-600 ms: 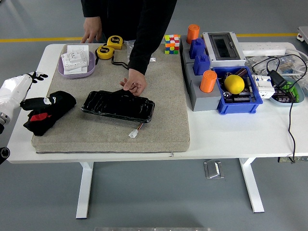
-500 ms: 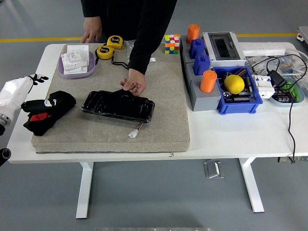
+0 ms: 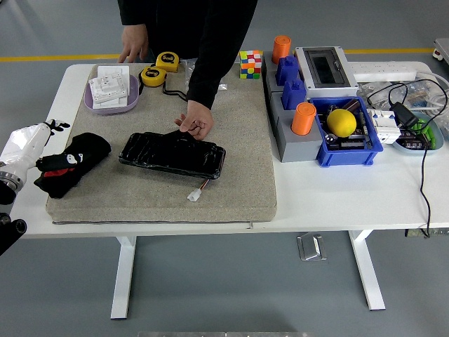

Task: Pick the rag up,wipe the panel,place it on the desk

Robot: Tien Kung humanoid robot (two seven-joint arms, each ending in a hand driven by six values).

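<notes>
The black rag (image 3: 76, 160), with red and white print, lies crumpled on the left end of the grey felt mat (image 3: 238, 140). My left hand (image 3: 43, 133) sits at the table's left edge, just left of the rag, its white-covered forearm leading off the picture. Its black fingertips (image 3: 57, 126) stick out spread and hold nothing. The black panel (image 3: 172, 156) lies flat in the mat's middle, a white connector (image 3: 194, 196) trailing from its near side. A person's hand (image 3: 196, 123) presses on the panel's far edge. My right hand is out of sight.
The person stands at the far side, the other hand (image 3: 132, 50) resting on the table. A purple tray (image 3: 111, 98), yellow tape measures (image 3: 153, 75), a colour cube (image 3: 250, 64), a grey block with orange cylinders (image 3: 304, 118), a blue bin (image 3: 348, 149) and cables (image 3: 423, 161) surround the mat.
My left hand has moved down and towards the table's near edge. The rag has stayed where it lay, and so has the person's hand on the panel.
</notes>
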